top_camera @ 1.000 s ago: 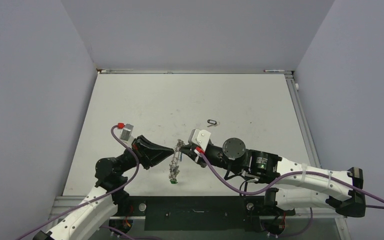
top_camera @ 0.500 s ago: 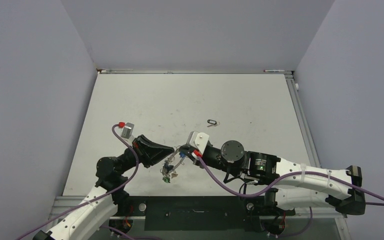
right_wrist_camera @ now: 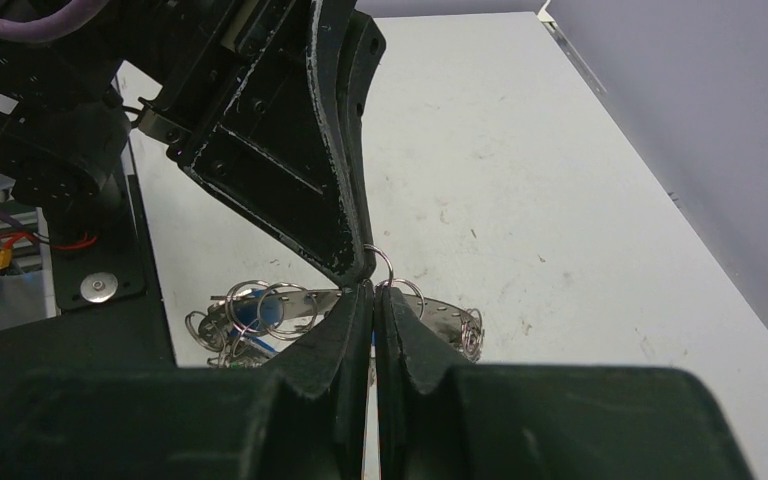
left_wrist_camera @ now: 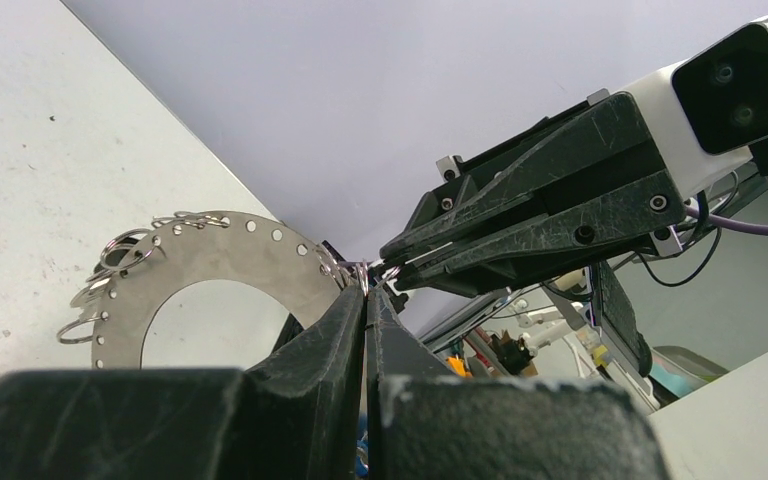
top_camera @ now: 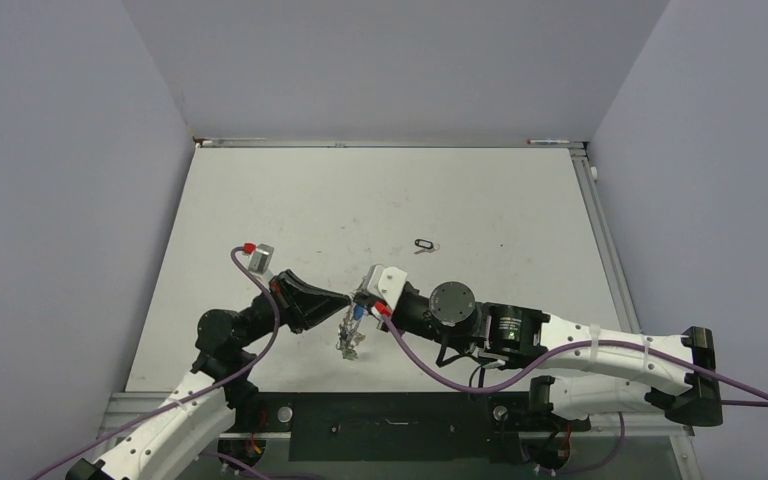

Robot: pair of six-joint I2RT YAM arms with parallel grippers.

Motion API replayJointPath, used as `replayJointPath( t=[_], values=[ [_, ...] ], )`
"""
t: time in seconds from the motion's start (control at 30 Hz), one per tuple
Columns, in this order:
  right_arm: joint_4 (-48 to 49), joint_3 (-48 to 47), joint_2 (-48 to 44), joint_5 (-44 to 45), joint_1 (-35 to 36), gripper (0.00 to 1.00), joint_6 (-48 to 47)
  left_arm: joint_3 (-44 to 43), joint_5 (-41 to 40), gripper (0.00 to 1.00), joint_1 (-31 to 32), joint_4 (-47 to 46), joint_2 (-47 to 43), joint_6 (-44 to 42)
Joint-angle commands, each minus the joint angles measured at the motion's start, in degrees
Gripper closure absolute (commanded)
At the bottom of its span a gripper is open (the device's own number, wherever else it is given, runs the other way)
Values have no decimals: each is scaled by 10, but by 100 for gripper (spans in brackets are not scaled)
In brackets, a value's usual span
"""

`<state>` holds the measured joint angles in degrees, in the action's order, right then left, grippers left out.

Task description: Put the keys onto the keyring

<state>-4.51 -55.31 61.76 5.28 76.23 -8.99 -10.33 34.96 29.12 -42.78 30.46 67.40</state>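
Top external view: both arms reach in over the near middle of the worktop (top_camera: 380, 190), and the left hand (top_camera: 344, 300) and right hand (top_camera: 359, 300) meet tip to tip. The keyring (top_camera: 350, 322) hangs under that meeting point, seen thin, with keys (top_camera: 348, 346) bunched at its lower end. Only this view shows a black-headed key (top_camera: 422, 243) lying alone farther back, well apart. It also shows bare worktop behind and to both sides, with the near edge close by. The jaws are too small to read here.

Left wrist view: the left hand (left_wrist_camera: 366, 292) has its fingers pressed together, clamped on the rim of the keyring (left_wrist_camera: 250, 250). The ring's flat, hole-dotted face shows plainly, with wire loops (left_wrist_camera: 110, 280) threaded along its far side. The right hand (left_wrist_camera: 392, 267) comes in from the right, jaws together, at the same spot. The keys are hidden below the fingers.

Right wrist view: the right hand (right_wrist_camera: 373, 290) is closed, pinching a wire loop (right_wrist_camera: 384, 264) at the ring's rim, and the left hand (right_wrist_camera: 352, 262) touches it from above. The keyring (right_wrist_camera: 438, 318) shows nearly edge-on, and the keys (right_wrist_camera: 250, 312) are half hidden behind loops.
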Motion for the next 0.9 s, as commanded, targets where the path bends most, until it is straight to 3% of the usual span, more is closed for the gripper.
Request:
replayJointPath(
  t=[0.0,0.87],
  values=[
    [28,-23,-4,22,4,95,-7,-35,1,100,-3,-27,-4,15],
    [26,-21,-17,44,4,95,-23,-41,43,100,-3,-55,9,30]
  ],
)
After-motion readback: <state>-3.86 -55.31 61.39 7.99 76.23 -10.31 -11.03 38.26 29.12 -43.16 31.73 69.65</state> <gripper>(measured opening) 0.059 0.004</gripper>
